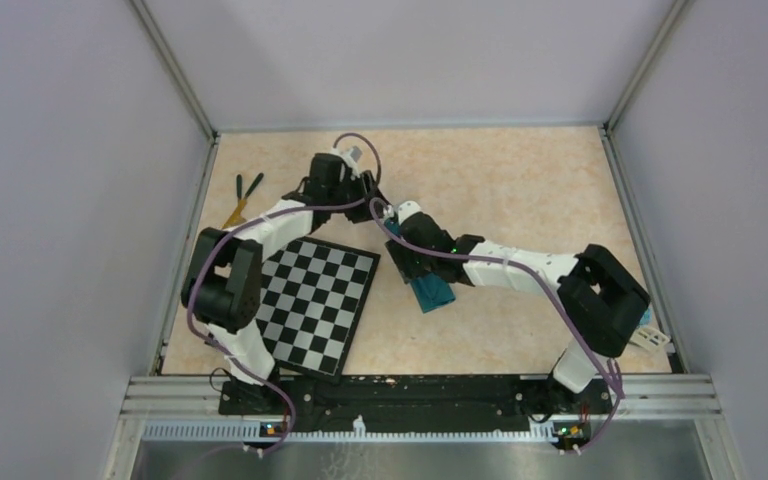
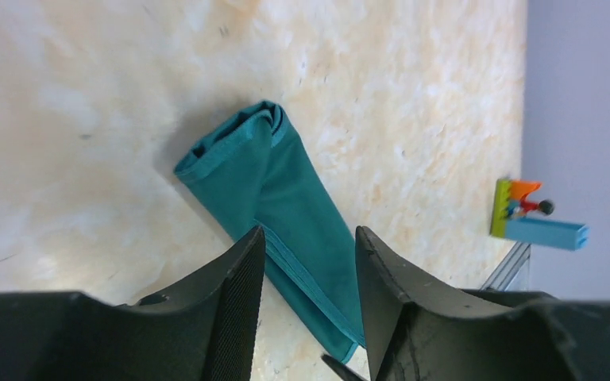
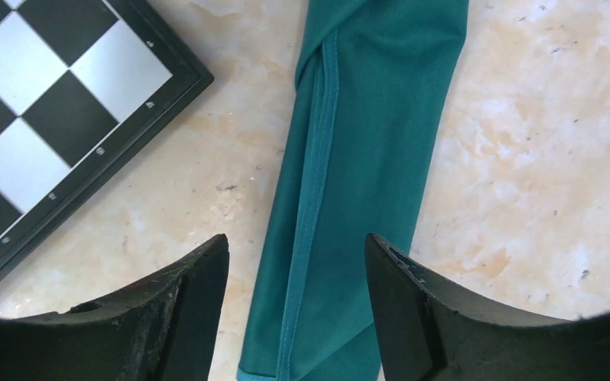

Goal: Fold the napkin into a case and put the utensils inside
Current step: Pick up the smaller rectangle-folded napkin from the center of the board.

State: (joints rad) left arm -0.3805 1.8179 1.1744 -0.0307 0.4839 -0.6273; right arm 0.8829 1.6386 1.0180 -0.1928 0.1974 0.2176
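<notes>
the napkin (image 3: 365,159) lies folded as a narrow case on the table (image 1: 520,180), beside the checkerboard (image 1: 315,300). left hand (image 2: 310,246) and right hand (image 3: 295,246) straddle it, fingers apart, gripping nothing. the utensils (image 1: 240,190) lie far left, not yet inside.

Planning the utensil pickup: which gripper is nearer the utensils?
Left. The left gripper is over the napkin's far end, with the utensils off to its left; the right gripper is over the napkin too, farther right.
</notes>
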